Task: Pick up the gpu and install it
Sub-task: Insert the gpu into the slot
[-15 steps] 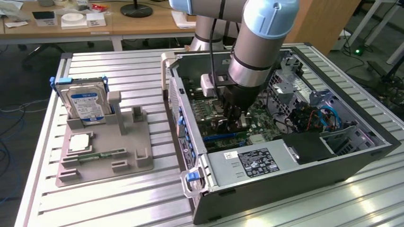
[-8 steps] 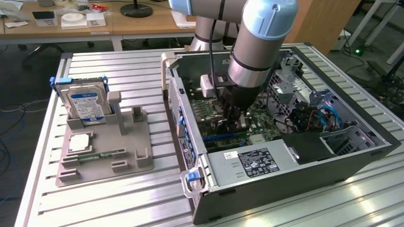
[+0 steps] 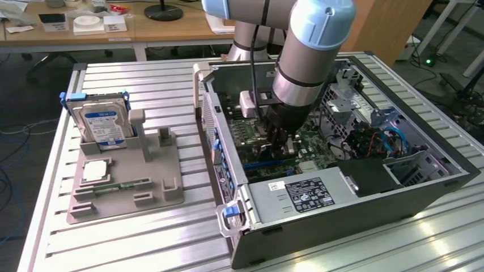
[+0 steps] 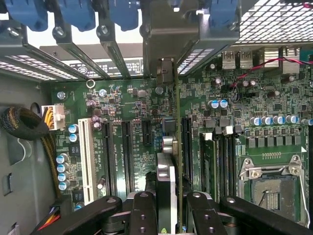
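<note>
The gripper [image 3: 278,148] is down inside the open case [image 3: 340,218], near its middle in the exterior view. Its fingers [image 4: 143,210] are pinched narrow on the gpu [image 4: 168,181]. The card stands edge-on over the motherboard [image 4: 127,98], parallel to the long slots [image 4: 128,156]; whether it is seated I cannot tell. At 9 o'clock from the case in the exterior view lies the tray [image 3: 162,192], with the hard drive [image 3: 104,126] upright at its 11 o'clock corner.

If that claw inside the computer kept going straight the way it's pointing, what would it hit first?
The gripper is shut on the gpu, held edge-on, so the card would lead and likely meet the green motherboard among its long black slots. How near it is, I cannot tell.
</note>
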Controlling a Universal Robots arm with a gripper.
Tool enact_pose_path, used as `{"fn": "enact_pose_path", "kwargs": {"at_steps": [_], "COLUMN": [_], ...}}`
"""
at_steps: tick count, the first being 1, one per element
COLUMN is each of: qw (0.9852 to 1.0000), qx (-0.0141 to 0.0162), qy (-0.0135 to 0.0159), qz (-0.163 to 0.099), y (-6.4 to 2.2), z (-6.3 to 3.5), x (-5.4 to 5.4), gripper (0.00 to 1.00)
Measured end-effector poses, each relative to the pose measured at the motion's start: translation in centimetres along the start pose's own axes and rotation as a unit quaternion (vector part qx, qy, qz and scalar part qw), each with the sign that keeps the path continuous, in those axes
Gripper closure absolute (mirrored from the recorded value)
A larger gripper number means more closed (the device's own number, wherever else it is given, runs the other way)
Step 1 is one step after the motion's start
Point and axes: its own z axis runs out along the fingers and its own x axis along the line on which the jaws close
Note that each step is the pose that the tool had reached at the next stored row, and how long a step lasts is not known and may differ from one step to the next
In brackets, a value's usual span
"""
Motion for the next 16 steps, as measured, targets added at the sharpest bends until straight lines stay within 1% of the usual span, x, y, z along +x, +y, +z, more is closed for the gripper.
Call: {"fn": "enact_pose_path", "kwargs": {"at_steps": [7,16], "qw": [1.0000,1.0000], "qx": [0.0000,0.0001], "qy": [0.0000,0.0000], "qz": [0.000,0.000], "y": [0.00,0.00], "z": [0.25,0.15], "x": [0.02,0.01], "gripper": [0.72,0.72]}}
